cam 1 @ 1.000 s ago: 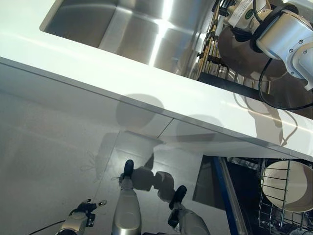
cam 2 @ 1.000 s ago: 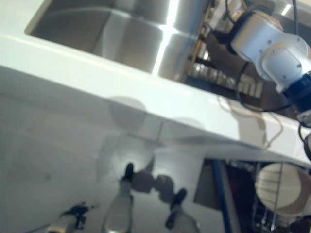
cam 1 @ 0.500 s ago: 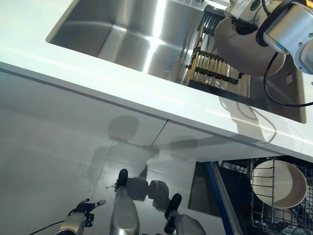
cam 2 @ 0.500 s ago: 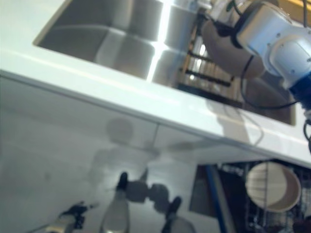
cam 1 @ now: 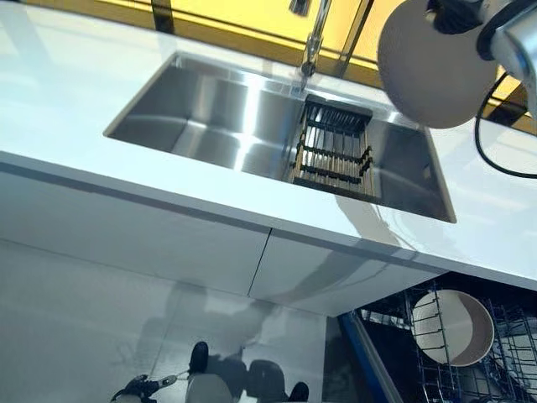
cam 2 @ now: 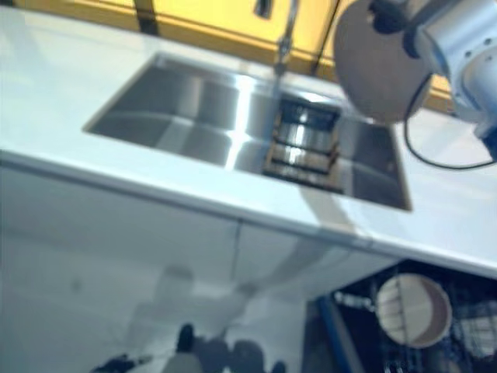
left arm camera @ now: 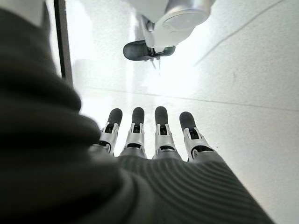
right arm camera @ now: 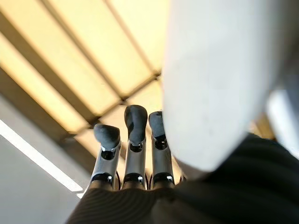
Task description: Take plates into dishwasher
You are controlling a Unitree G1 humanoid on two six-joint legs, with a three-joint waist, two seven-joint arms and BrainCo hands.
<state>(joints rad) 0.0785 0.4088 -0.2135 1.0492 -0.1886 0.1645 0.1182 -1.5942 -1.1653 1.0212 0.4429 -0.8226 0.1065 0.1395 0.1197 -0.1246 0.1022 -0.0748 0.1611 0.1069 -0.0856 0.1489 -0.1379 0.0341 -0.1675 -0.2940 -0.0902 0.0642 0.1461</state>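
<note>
Plate [cam 1: 436,67] in right hand [right arm camera: 133,154] (above sink [cam 1: 210,117]).

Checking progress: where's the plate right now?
In the eye views, the plate is raised at upper right in the right hand, above the sink's right end.

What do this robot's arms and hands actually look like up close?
Each arm is a smooth silver-grey shell; a black cable loops beside the right one. The left hand and the right hand both have slim silver fingers capped with rounded dark tips, shown in a neat row. A dark ribbed cover wraps the back of each hand and its wrist.
</note>
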